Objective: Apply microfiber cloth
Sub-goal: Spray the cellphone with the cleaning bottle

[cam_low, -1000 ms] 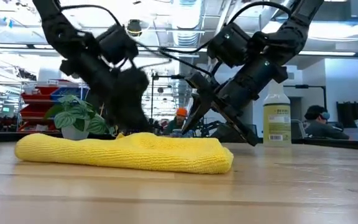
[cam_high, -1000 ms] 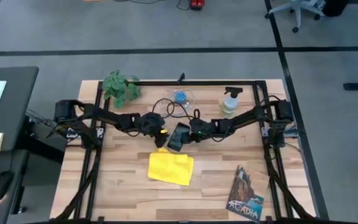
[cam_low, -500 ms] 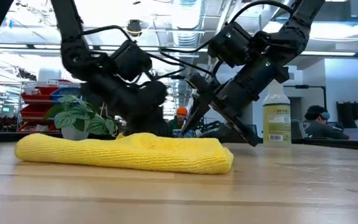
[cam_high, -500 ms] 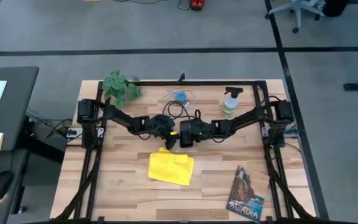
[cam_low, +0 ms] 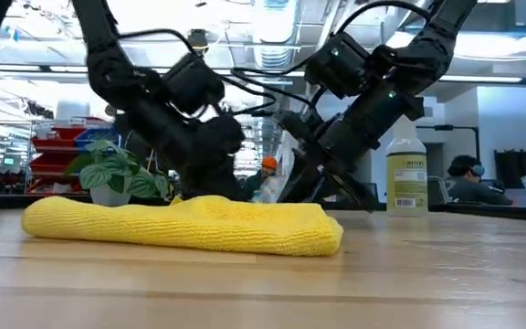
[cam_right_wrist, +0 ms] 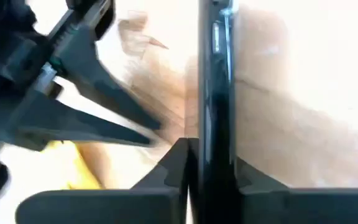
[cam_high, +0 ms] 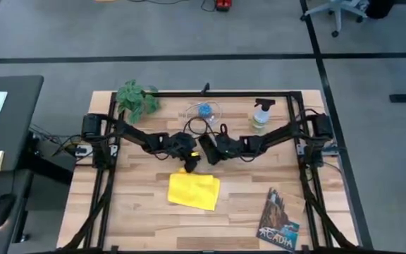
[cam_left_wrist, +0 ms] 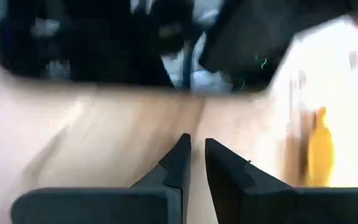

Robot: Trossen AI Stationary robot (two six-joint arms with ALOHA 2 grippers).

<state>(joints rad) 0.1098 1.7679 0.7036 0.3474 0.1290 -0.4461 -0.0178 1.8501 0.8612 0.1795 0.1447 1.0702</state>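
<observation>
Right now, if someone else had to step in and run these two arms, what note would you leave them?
Right claw: shut on the black smartphone, holding it on edge above mid-table.
Left claw: nearly shut, empty, close beside the phone and the right claw.
Microfiber cloth: lying rumpled on the table, nearer the front edge than both claws, touched by neither.
Done: phone lifted.
Left: pick up the cloth and probably wipe the phone with it.

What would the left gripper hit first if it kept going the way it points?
Probably the black smartphone held edge-on by the right gripper; it fills the left wrist view just ahead of the left gripper. Depth is unclear there.
</observation>
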